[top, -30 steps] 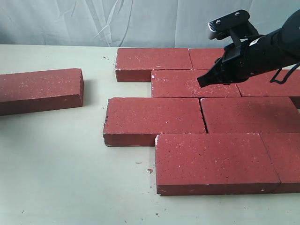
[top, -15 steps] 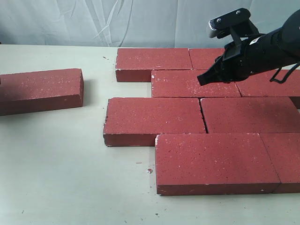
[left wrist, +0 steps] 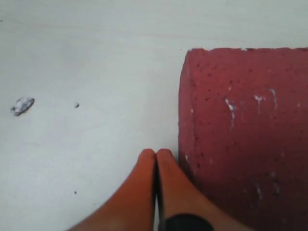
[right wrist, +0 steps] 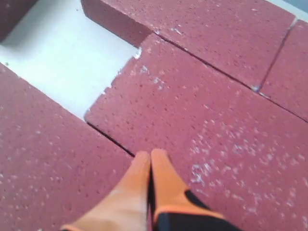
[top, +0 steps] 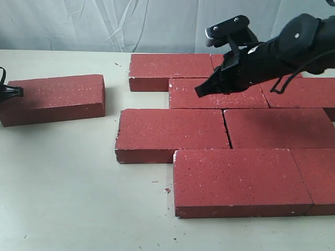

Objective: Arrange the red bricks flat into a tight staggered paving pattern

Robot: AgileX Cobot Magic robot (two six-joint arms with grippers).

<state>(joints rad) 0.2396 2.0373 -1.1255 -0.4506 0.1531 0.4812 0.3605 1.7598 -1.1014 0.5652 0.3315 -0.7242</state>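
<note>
A loose red brick (top: 52, 99) lies flat at the left, apart from the rest. My left gripper (top: 19, 91) is shut at the brick's left end; in the left wrist view its orange tips (left wrist: 155, 154) sit close beside that brick (left wrist: 245, 130), and contact is unclear. Several red bricks (top: 172, 133) lie flat in staggered rows at the right. My right gripper (top: 201, 91) hangs shut and empty over a second-row brick (top: 230, 98), its tips (right wrist: 150, 155) well above that brick's top (right wrist: 207, 120).
A bare notch of table (right wrist: 62, 62) shows between the back row and the third row, left of the second-row brick. A small chip (top: 167, 190) lies by the front brick, another crumb (left wrist: 22, 105) near the left gripper. A grey cloth backdrop (top: 78, 23) closes the far side.
The loose brick has slid right toward the paved group, with the left gripper now showing at its left end. The right arm has shifted left over the second row.
</note>
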